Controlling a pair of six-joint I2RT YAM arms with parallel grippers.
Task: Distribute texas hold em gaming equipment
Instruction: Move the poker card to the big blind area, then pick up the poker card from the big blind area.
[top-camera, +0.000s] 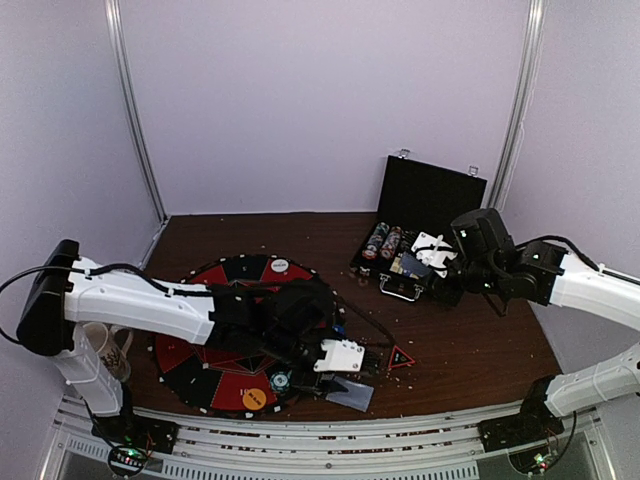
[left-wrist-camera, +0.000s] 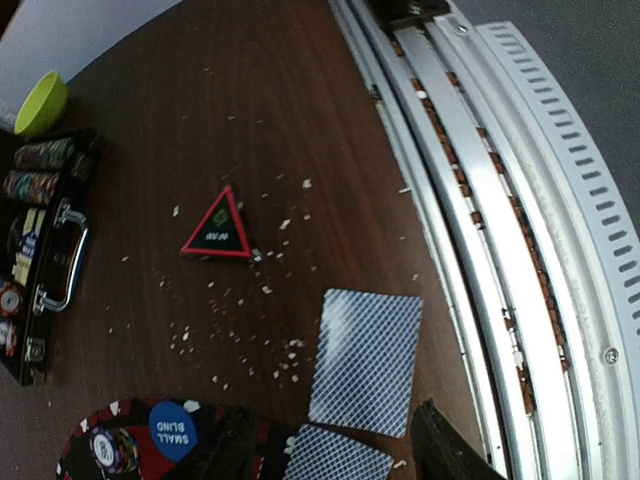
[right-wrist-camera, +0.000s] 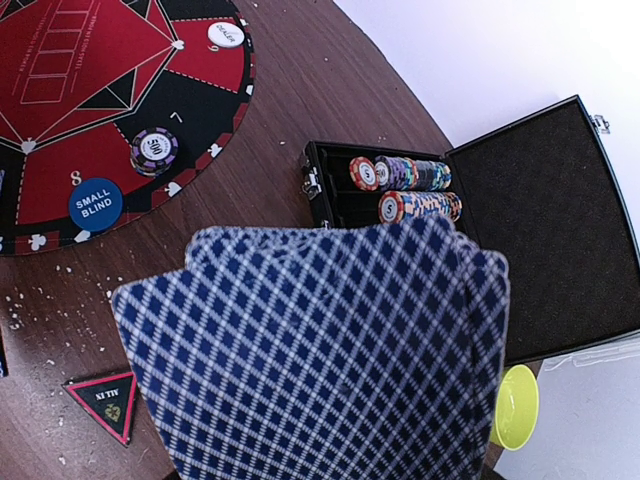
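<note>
- My left pincer stands open above 2 cards lying on the surface just beside the mat
- My right pincer grips fanned cards, well apart from the mat

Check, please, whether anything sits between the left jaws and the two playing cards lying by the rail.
Nothing visible does. The left gripper has its jaws open astride one card, the other card lies flat just beyond it, and the triangular marker sits well off to the side.

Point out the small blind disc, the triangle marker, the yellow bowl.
small blind disc (right-wrist-camera: 97, 203), right wrist view, blue face centre
triangle marker (left-wrist-camera: 217, 232), left wrist view, black centre
yellow bowl (right-wrist-camera: 515, 405), right wrist view, inner wall
</note>
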